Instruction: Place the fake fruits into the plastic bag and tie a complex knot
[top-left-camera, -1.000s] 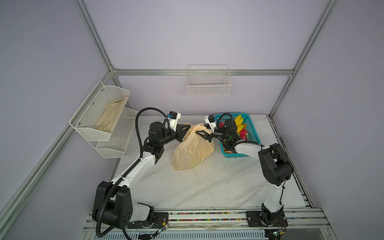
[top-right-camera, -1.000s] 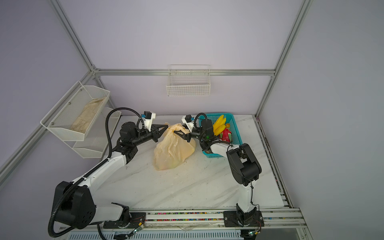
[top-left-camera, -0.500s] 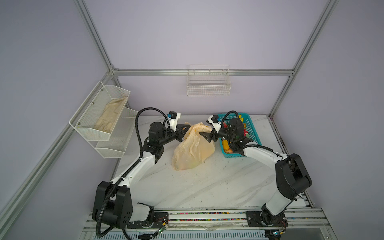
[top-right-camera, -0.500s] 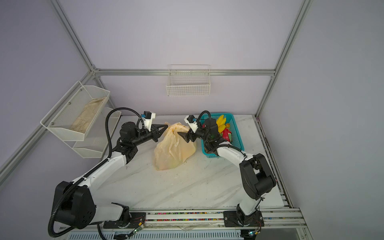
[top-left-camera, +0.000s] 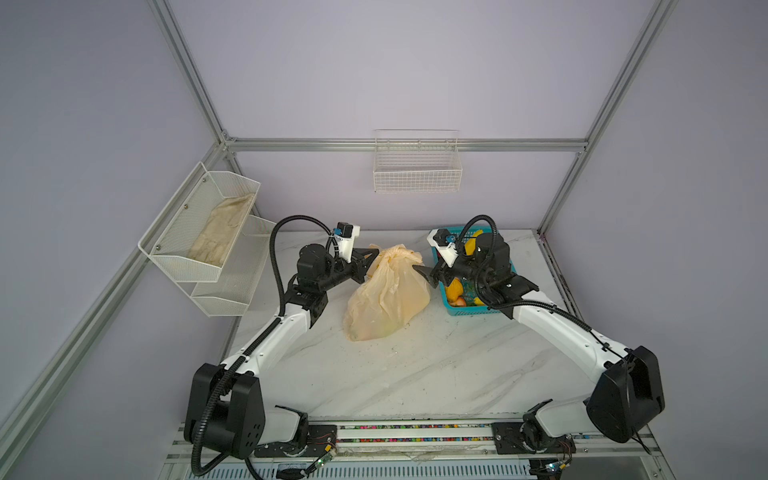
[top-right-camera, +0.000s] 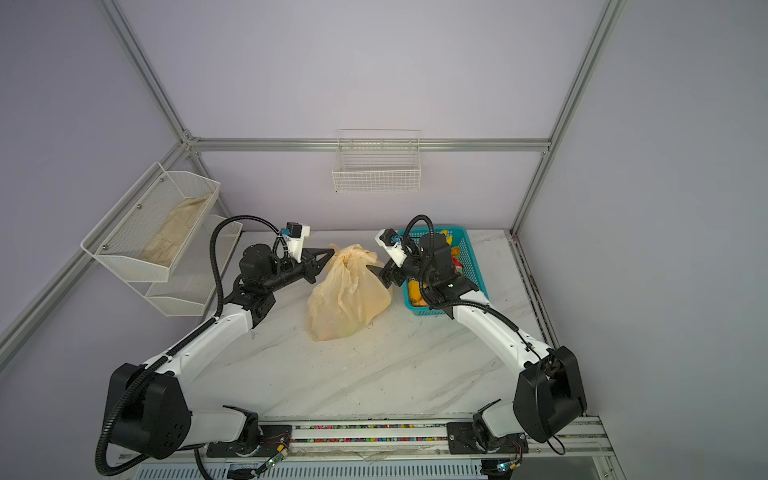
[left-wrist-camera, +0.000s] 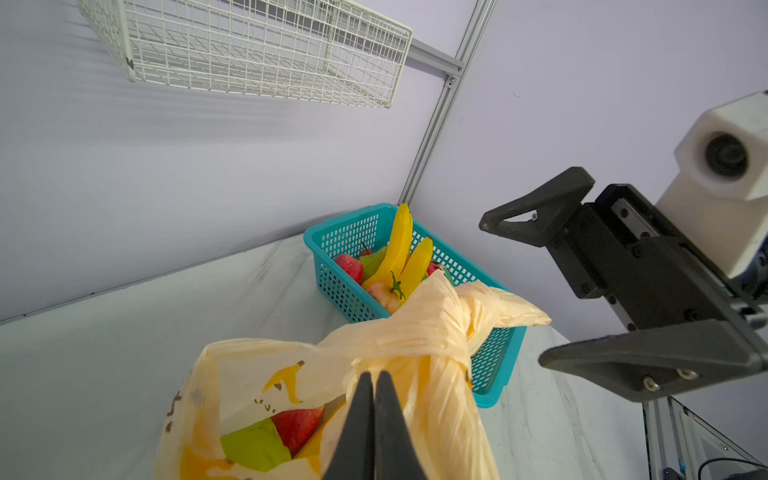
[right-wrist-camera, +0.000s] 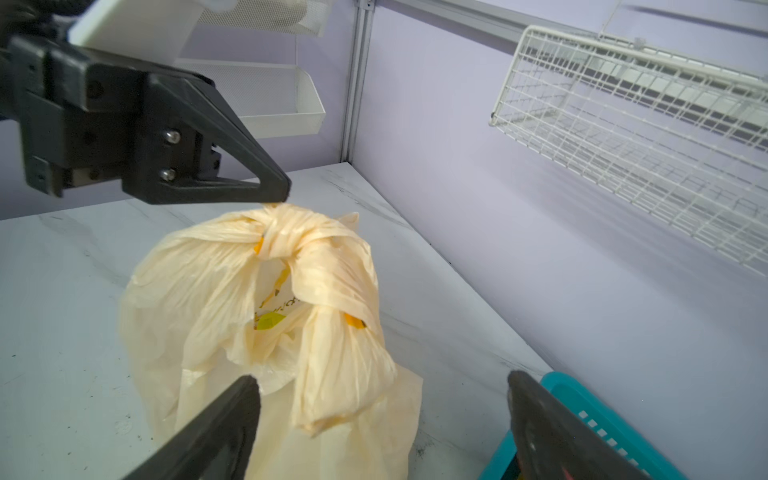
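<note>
The bag (top-left-camera: 386, 295) slumps on the table (top-left-camera: 415, 374) between the arms, just beside the basket (left-wrist-camera: 345, 286), with fruits (left-wrist-camera: 282, 432) showing through its film and a knot (right-wrist-camera: 286, 237) bunched at its top. The left jaws are pressed together, tips against the knot; whether they nip any film cannot be told. The right jaws stand spread, facing the loose handle end (right-wrist-camera: 332, 374) that hangs below the knot. The film looks thin, soft and slippery, and the load light. A twisted handle strip near the knot seems the firmest hold, not the slack wall.
</note>
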